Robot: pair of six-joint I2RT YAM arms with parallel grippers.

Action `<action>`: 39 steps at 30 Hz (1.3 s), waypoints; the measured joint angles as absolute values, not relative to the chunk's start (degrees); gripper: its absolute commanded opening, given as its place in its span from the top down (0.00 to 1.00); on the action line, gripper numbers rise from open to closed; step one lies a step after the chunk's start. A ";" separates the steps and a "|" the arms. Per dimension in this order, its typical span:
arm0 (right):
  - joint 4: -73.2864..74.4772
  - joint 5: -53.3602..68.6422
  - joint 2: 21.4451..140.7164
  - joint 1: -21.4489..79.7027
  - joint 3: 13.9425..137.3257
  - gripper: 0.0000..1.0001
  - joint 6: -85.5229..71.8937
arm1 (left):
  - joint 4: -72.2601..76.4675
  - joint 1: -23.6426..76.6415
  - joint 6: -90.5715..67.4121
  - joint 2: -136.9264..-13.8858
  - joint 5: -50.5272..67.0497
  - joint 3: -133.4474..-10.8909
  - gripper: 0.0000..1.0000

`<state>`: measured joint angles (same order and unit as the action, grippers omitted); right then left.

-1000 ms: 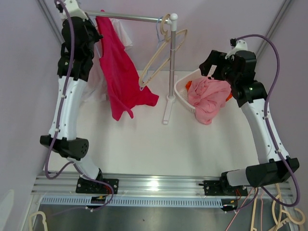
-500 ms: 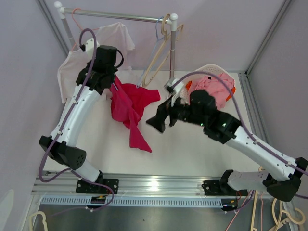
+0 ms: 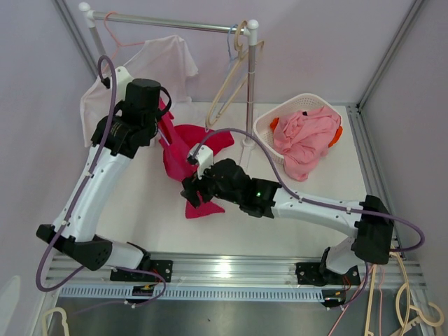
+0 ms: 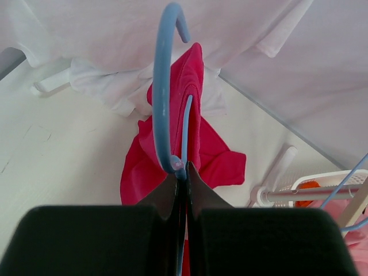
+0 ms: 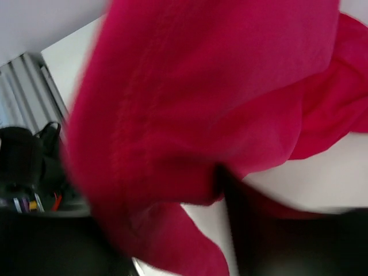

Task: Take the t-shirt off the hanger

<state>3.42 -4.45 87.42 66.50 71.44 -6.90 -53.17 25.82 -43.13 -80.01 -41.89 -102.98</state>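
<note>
The red t-shirt [image 3: 203,140] hangs from a blue hanger [image 4: 162,86] and trails onto the white table. My left gripper [image 3: 162,122] is shut on the hanger's neck [image 4: 183,172], just below the hook. My right gripper [image 3: 192,192] is at the shirt's lower edge near the table's middle. In the right wrist view the red cloth [image 5: 190,86] is blurred and fills most of the picture, draped across the right gripper [image 5: 167,201]. One dark finger [image 5: 233,201] shows with cloth bunched against it. The other finger is hidden under the fabric.
A clothes rail [image 3: 175,24] spans the back, with a white t-shirt [image 3: 164,59] on a pink hanger and cream hangers [image 3: 234,84] by the post [image 3: 250,91]. A white basket [image 3: 269,133] with pink clothing [image 3: 304,136] stands at the right. Spare hangers [image 3: 413,308] lie at the bottom right.
My left arm came down off the rail with the hanger and red t-shirt. My right arm swung from the basket across to the shirt's lower edge, and its jaws narrowed.
</note>
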 measured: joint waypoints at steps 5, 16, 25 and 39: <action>2.52 -12.91 90.21 69.30 72.12 1.00 -6.76 | -52.12 25.87 -42.81 -78.61 -41.93 -100.92 0.99; 3.11 -27.90 80.29 84.73 59.37 1.00 -12.19 | -49.84 26.04 -39.55 -86.76 -41.80 -104.64 0.99; 1.41 -31.55 79.44 82.32 50.48 1.00 -19.75 | -56.80 26.76 -37.95 -86.04 -33.26 -107.72 0.99; 4.21 -22.98 89.76 63.55 68.31 1.00 -16.82 | -58.06 33.15 -32.58 -42.94 -17.96 -78.91 0.99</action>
<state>4.21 -22.98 89.76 63.55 68.31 -16.82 -58.06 33.15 -32.58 -42.94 -17.96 -78.91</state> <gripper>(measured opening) 0.022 0.012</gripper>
